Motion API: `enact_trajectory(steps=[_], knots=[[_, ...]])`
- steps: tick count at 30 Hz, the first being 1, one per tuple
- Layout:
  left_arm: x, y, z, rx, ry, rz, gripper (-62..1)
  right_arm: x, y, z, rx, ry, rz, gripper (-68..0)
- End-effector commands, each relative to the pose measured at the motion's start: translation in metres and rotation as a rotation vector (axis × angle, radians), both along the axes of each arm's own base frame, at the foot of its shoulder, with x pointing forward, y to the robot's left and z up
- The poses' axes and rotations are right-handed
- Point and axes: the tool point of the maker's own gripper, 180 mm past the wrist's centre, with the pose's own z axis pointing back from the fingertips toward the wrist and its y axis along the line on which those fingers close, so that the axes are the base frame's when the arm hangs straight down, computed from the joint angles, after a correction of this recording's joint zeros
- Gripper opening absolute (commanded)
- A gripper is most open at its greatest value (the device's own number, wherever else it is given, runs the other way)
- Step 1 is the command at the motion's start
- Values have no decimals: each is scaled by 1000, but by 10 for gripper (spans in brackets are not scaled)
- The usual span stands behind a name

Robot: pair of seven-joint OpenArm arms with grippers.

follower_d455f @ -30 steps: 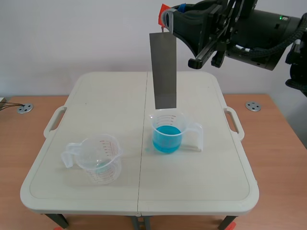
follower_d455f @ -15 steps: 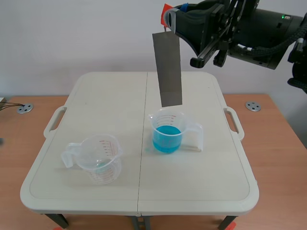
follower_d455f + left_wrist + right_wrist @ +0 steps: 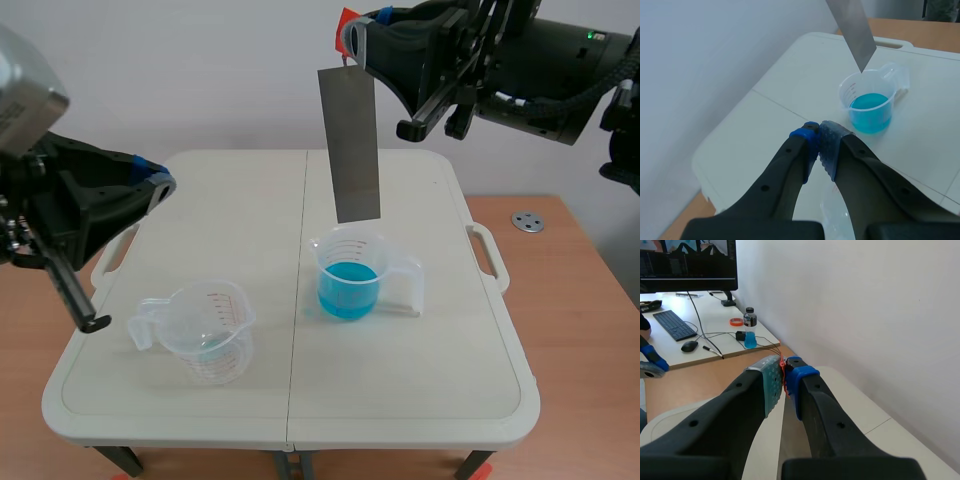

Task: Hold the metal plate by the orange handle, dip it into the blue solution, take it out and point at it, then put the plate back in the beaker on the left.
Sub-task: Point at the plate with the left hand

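Observation:
A long grey metal plate [image 3: 350, 145] hangs upright above the beaker of blue solution [image 3: 349, 276]. My right gripper [image 3: 352, 38] is shut on the orange handle [image 3: 344, 21] at its top. In the right wrist view the handle [image 3: 783, 371] shows as a sliver between the pads. The plate's lower end [image 3: 854, 29] hangs just over the blue beaker [image 3: 870, 106] in the left wrist view. My left gripper [image 3: 160, 183] is shut on nothing, raised over the table's left side. The empty clear beaker [image 3: 205, 331] stands front left.
The white folding table [image 3: 200, 210] sits on a wooden top [image 3: 580, 300]. A desk with a keyboard [image 3: 672, 324], a mouse and a small bottle [image 3: 750, 334] shows beyond the right gripper.
My left arm has come into view from the left, its shut gripper raised over the table. The plate shifted slightly sideways, tilted a little, and now holds still.

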Motion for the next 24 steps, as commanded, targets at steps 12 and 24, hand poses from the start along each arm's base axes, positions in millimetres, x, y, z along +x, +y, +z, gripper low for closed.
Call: enact_trajectory(steps=[12,24], knots=[[57,-45,-37,-23,43,4,-580,4,-4,15,27,-34,-9,-662],[79,-64,-59,-7,73,10,-580,4,-4,14,26,-32,-10,-662]])
